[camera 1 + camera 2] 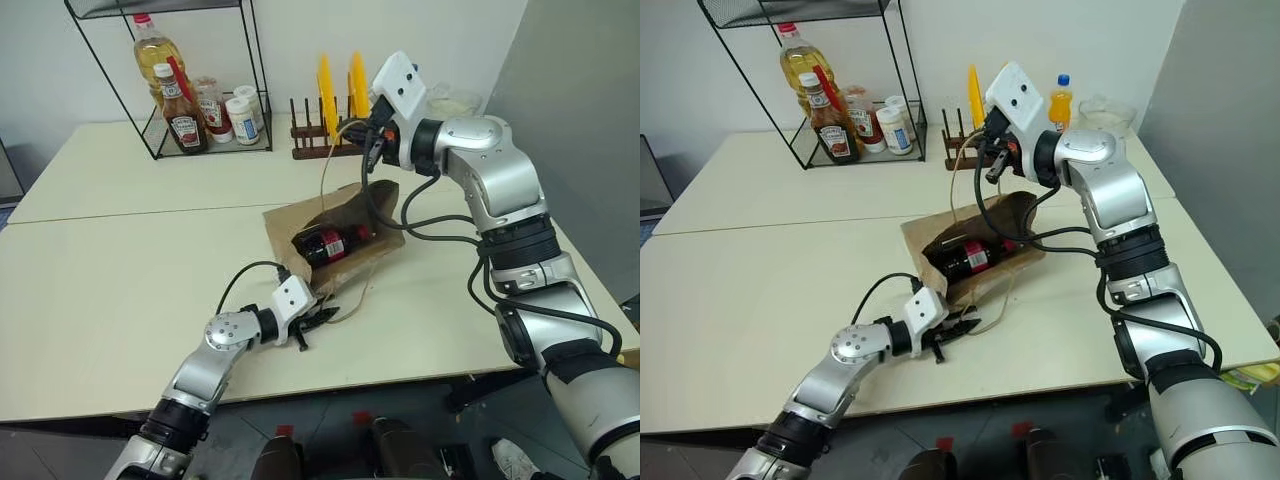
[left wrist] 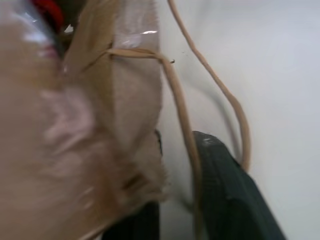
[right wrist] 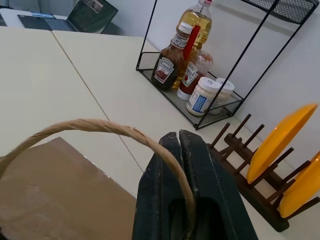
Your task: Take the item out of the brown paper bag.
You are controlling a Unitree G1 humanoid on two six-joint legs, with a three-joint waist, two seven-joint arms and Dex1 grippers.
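The brown paper bag [image 1: 288, 222] lies on its side at the middle of the table, its mouth held open. Inside lies the item [image 1: 330, 243], a dark cola bottle with a red label. My right gripper [image 1: 372, 150] hangs above the bag's far side, shut on one pale string handle [image 3: 100, 126] that loops over its fingers. My left gripper [image 1: 318, 320] rests low at the bag's near corner. Its black fingers [image 2: 230, 195] stand apart, with the bag's edge [image 2: 130, 115] and the other string handle [image 2: 182, 130] between them.
A black wire rack [image 1: 205, 140] at the back left holds ketchup [image 1: 184, 122], an oil bottle and jars. A wooden plate rack with yellow plates [image 1: 328, 95] stands behind the bag. An orange soda bottle [image 1: 1061, 103] and a glass bowl [image 1: 1105, 110] sit at the back right.
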